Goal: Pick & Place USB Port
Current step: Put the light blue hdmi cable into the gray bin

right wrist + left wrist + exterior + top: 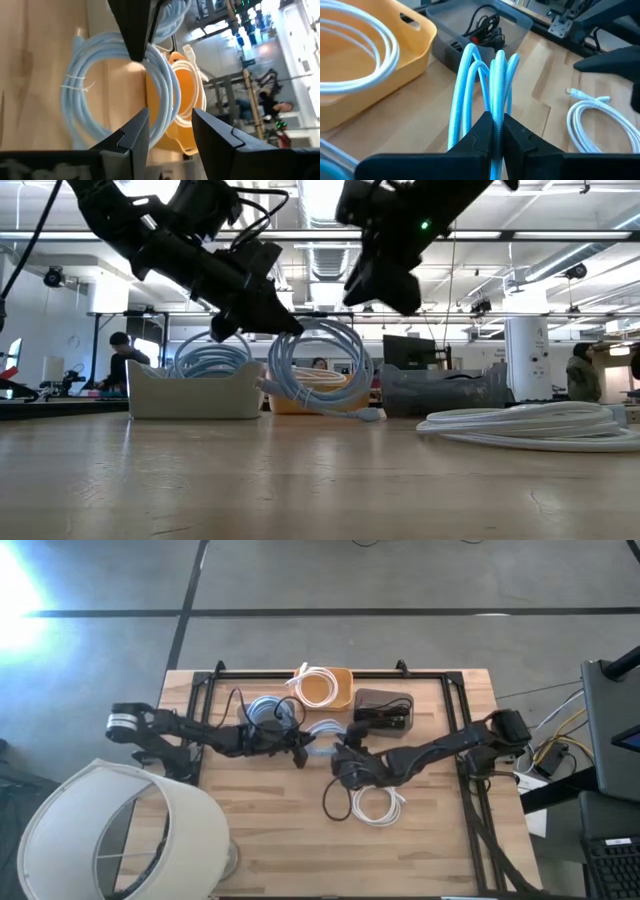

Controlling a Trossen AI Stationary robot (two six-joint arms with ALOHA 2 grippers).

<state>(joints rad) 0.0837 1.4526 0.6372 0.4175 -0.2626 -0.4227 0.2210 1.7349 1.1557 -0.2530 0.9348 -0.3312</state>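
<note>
One blue USB cable coil (492,80) hangs pinched in your left gripper (496,131), apparently unplaced, while your right gripper (170,130) gapes empty.

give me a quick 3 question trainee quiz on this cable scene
1. True or false: the left pincer is shut on the blue cable coil.
2. Which container holds a white cable? A) orange bin B) grey bin C) neither
3. Fill in: the right pincer is ____ and holds nothing.

Key: 1 true; 2 A; 3 open
</note>
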